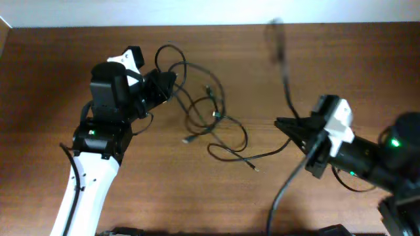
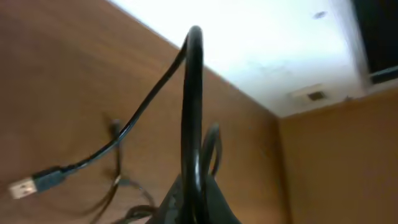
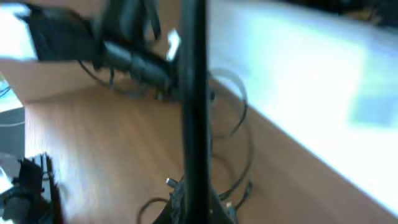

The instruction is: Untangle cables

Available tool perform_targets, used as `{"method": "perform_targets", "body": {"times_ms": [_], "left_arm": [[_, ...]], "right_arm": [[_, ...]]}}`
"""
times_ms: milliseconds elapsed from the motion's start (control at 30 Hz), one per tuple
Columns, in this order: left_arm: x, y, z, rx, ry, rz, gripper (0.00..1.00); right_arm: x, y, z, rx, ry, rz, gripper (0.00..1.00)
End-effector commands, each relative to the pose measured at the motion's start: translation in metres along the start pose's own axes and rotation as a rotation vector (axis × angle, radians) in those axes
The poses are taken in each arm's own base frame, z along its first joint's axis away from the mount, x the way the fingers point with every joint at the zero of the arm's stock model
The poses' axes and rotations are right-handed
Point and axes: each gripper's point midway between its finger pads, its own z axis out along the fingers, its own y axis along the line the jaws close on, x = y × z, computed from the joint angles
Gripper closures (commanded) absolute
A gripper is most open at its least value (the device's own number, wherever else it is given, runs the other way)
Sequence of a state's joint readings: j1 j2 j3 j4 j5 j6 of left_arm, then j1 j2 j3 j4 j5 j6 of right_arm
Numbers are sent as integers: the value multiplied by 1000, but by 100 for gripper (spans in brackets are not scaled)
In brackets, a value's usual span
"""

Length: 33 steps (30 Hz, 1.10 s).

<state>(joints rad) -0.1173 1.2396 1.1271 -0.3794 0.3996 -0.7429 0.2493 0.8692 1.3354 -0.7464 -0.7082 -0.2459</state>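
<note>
My left gripper (image 1: pixel 167 84) is closed narrow on the cables (image 1: pixel 211 113) at their left end, near the far edge of the worktop (image 1: pixel 216 196). In my left wrist view one strand arches up out of the jaws, bends over and trails down to a USB plug (image 2: pixel 25 186) with a silvery tip.

My right gripper (image 1: pixel 287 126) is clamped on another black strand. It runs straight up the middle of my right wrist view (blurred there) and rises toward the far edge in the overhead view.

The rest of the cables lie in loose overlapping loops on the wood between my two grippers, closer to the left one. Two small plug ends (image 1: pixel 188 139) poke out on the near side.

Bare wood lies open all along the near side of the tangle. A black cable crosses the wood between the loops and my right gripper. Behind the loops the worktop ends at a pale wall (image 1: pixel 216 12).
</note>
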Motion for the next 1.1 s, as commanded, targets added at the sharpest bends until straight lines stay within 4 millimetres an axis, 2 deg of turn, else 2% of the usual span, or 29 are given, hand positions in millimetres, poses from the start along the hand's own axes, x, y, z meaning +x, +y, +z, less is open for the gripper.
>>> {"method": "perform_targets", "body": {"times_ms": [0,33,67,133,200,267,300,400,433,500,533,633,667,733,833,867,933,1000,1033,1067], "left_arm": [[-12,43,-10,-236,-101,17,100],[-12,49,-12,-269,-105,13,100],[-10,50,-12,-272,-95,10,100],[-6,53,-12,-282,-81,5,100],[2,53,-12,-276,-45,-3,100],[11,59,-13,-299,-6,-16,100],[15,59,-14,-297,17,13,100],[23,56,-13,-270,63,69,100],[24,57,-13,-273,73,98,100],[25,58,-14,-277,79,95,100],[25,58,-14,-278,79,96,100],[27,59,-14,-281,88,112,100],[27,59,-14,-280,90,120,100],[27,59,-14,-277,93,141,100],[27,59,-14,-277,94,143,100],[27,59,-14,-275,100,187,100],[27,58,-14,-274,101,205,100],[27,58,-14,-274,101,205,100],[27,58,-14,-274,101,205,100],[27,58,-14,-274,101,205,100]], "right_arm": [[-24,0,-11,29,-48,9,96],[-28,-10,-15,100,-49,19,96],[-25,-29,-18,214,-28,23,96],[-19,-54,-25,363,3,29,96],[-13,-99,-51,666,45,26,96],[-8,-142,-85,983,119,-17,96],[-3,-159,-97,1104,156,-12,96],[10,-197,-109,1308,325,-98,96],[25,-228,-123,1427,410,-86,96],[54,-260,-147,1532,488,-2,96],[74,-280,-170,1621,493,99,96],[135,-333,-215,1613,452,330,96],[151,-344,-228,1617,457,365,96],[193,-361,-277,1710,510,454,96],[255,-367,-339,1841,522,648,96],[286,-369,-356,1849,556,713,96],[324,-374,-355,1766,561,803,96],[378,-379,-332,1607,568,926,96],[395,-378,-324,1566,585,968,83],[412,-375,-312,1507,595,1018,54]]}}
